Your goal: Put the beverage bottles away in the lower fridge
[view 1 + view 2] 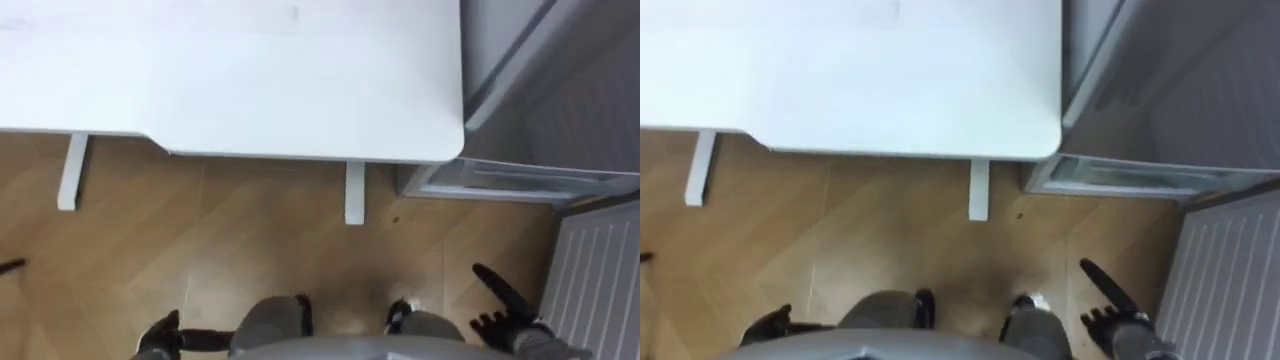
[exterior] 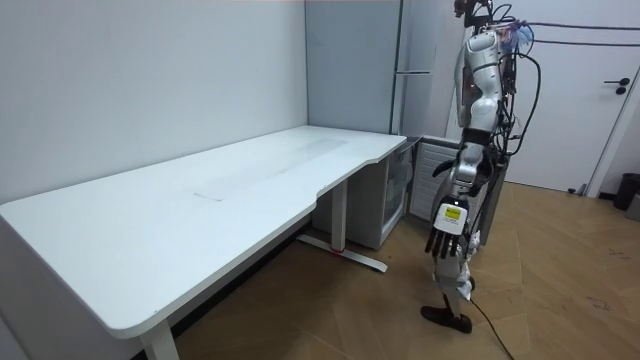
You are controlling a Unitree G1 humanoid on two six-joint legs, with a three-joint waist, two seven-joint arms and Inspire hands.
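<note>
Where the task stands: early, I judge; both hands are bare, and where the drinks are I cannot tell.
Left hand (image 2: 447,226): at 7 o'clock, low by the robot's side; dark fingers hang straight and slightly apart, clamped on nothing.
Right hand (image 1: 505,318): at 4 o'clock; fingers loosely apart, one stretched toward 11 o'clock, empty.
Floor (image 1: 220,240): warm wooden boards laid aslant, smooth, faintly glossy.
Tabletop (image 1: 250,90): at 12 o'clock; a white, matt, flat slab with a rounded corner, on slim white legs (image 1: 355,192).
Lower fridge (image 1: 520,180): at 2 o'clock, just beside the tabletop's right end; pale grey, boxy, with a clear-fronted drawer edge showing.
Door (image 1: 600,270): at 3 o'clock; white, ribbed, seemingly swung open.
Left to do: fetch each drink and set it inside the lower fridge.
</note>
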